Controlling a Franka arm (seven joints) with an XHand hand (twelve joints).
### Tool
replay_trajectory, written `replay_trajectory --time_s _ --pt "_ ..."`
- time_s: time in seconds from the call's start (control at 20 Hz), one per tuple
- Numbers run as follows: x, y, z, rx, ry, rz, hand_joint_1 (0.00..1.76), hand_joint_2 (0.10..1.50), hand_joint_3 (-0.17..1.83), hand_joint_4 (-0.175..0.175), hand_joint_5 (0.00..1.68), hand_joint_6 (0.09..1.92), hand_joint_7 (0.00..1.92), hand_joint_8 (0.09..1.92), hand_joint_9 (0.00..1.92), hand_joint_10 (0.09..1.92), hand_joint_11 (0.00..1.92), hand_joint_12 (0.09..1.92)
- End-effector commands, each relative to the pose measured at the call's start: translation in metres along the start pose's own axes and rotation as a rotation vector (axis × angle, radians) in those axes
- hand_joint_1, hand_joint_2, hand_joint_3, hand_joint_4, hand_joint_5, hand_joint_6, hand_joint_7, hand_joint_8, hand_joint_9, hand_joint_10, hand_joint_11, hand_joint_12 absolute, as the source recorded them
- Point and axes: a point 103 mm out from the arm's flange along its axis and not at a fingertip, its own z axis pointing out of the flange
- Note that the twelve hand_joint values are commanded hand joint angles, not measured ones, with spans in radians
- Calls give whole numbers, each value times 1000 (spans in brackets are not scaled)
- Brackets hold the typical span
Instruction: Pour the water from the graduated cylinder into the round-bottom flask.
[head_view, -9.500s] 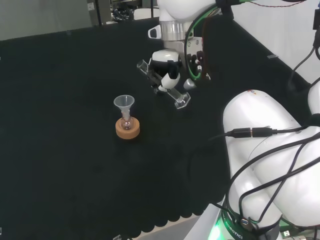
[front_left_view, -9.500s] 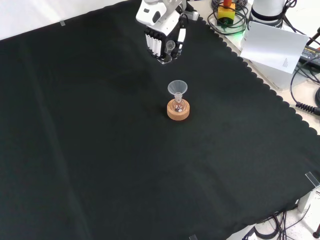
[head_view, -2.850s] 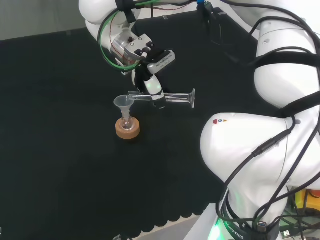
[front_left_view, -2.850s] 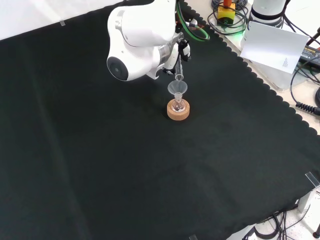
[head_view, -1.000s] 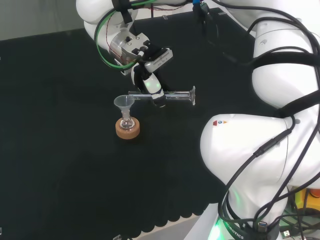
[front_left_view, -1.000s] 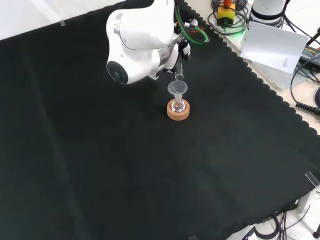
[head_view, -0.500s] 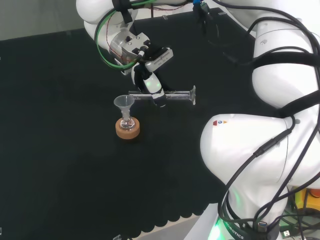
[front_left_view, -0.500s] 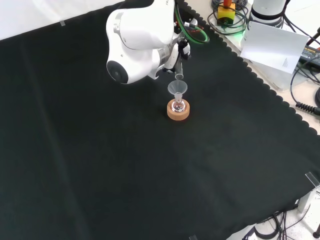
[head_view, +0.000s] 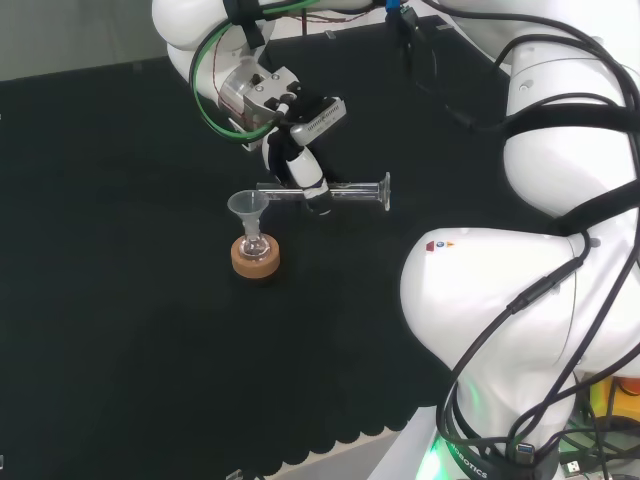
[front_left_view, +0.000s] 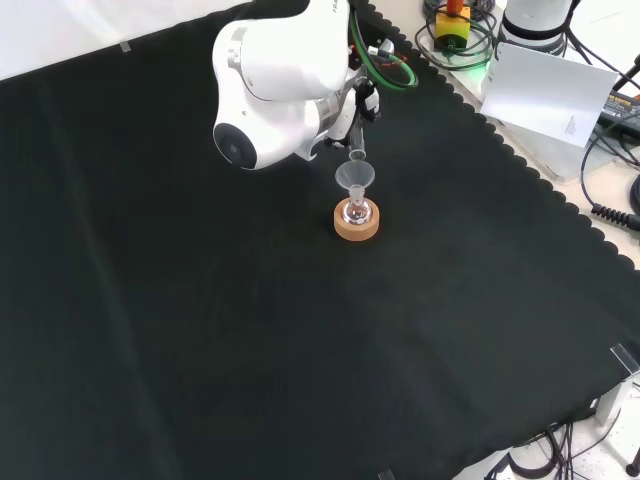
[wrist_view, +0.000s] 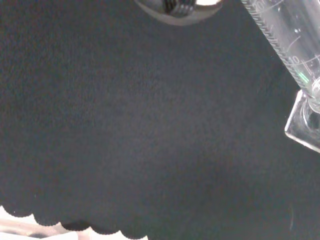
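Cylinder (head_view: 330, 191) lies level in the hand (head_view: 300, 172), mouth beside funnel (head_view: 247, 206) rim.

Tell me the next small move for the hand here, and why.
Probably tip the cylinder a bit further, mouth down. The hand holds it about level, mouth just above the funnel in the flask on its cork ring, and no stream is visible.

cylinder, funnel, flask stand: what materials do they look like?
Graduated cylinder: clear glass or plastic, can't tell which; printed scale marks, cloth visible through it. Funnel: clear, slightly frosted, probably plastic. Stand: tan, matte and grainy, looks like cork.
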Motion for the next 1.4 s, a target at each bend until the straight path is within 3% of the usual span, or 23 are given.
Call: replay_trajectory --time_s 0.05,0.5,0.65,0.85,1.05,1.25,1.4 --pt "4 5 -2 -25 10 -19 1386 1083 0 -175 980 977 889 1053 1162 840 1157 828" --pt "6 5 -4 -48 13 -39 1386 1083 0 -175 980 977 890 1053 1161 840 1157 826" --pt "2 3 -2 -76 34 -67 1386 1083 0 -175 980 977 890 1053 1161 840 1157 826" --pt "-6 -1 3 -153 65 -108 1386 1083 0 -175 980 977 890 1053 1160 841 1157 825" --pt "-20 -3 11 -251 176 -197 1386 1083 0 -175 979 978 890 1053 1160 841 1156 824" --pt "-31 -4 19 -317 222 -223 1386 1083 0 -175 979 978 889 1054 1160 842 1156 823" --pt "-35 -4 22 -342 238 -218 1386 1083 0 -175 978 979 888 1057 1159 842 1156 823"
